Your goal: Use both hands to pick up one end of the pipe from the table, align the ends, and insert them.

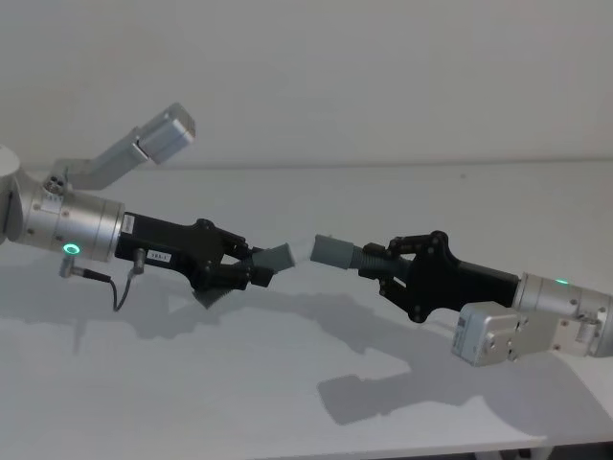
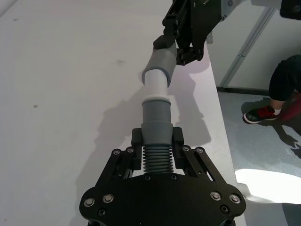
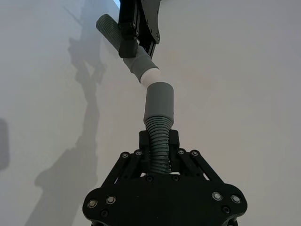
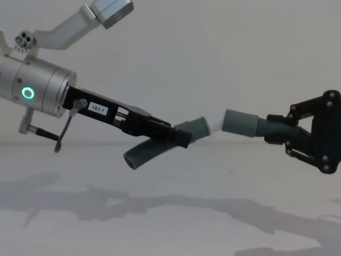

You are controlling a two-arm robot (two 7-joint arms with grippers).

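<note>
Two dark-grey ribbed hose pieces are hanging in the air above the white counter [image 4: 170, 213], each clamped by a black hand. The left hand [image 4: 176, 137] is gripping the white-tipped hose piece [image 4: 160, 149], which is tilting upward. The right hand [image 4: 272, 133] is holding the cuffed hose piece [image 4: 248, 124]. The white plug tip [image 4: 216, 121] is meeting the open grey cuff [image 4: 238, 122] at an angle.

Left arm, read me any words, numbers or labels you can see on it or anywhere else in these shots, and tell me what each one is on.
"183-1": small white sticker on the black body of the left gripper, chest view.
The same sticker in the head view: too blurred to read.
The right gripper, both pipe pieces and the table carry no readable text.
</note>
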